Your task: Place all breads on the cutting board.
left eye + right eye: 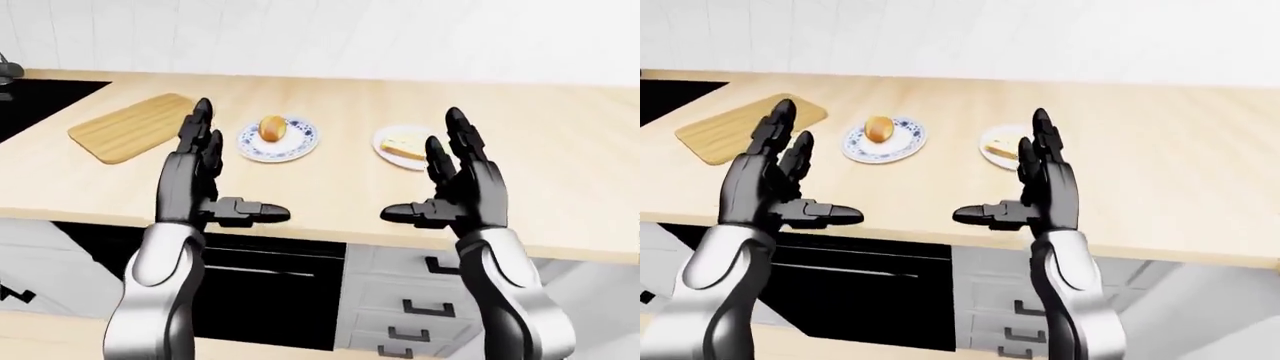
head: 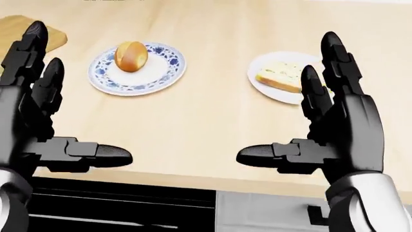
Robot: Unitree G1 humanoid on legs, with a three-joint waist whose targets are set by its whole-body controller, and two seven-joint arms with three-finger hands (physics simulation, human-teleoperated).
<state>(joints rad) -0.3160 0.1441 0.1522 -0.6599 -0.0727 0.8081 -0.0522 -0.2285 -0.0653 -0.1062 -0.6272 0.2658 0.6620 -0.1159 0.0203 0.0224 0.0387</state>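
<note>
A round golden bread roll [image 2: 131,55] sits on a blue-patterned plate [image 2: 161,72] at the upper left of the head view. To its right a slice of bread [image 2: 278,76] lies on a white plate [image 2: 267,92], partly hidden behind my right fingers. The wooden cutting board [image 1: 132,126] lies bare, left of the roll's plate. My left hand [image 2: 74,101] and right hand [image 2: 290,104] are both open and hold nothing. They hover over the near edge of the counter, palms facing each other, short of both plates.
The light wooden counter [image 2: 206,121] runs across all views. A black stove top [image 1: 40,101] lies left of the cutting board. Below the counter are a dark oven [image 1: 265,289] and white drawers [image 1: 410,307]. A white tiled wall stands behind.
</note>
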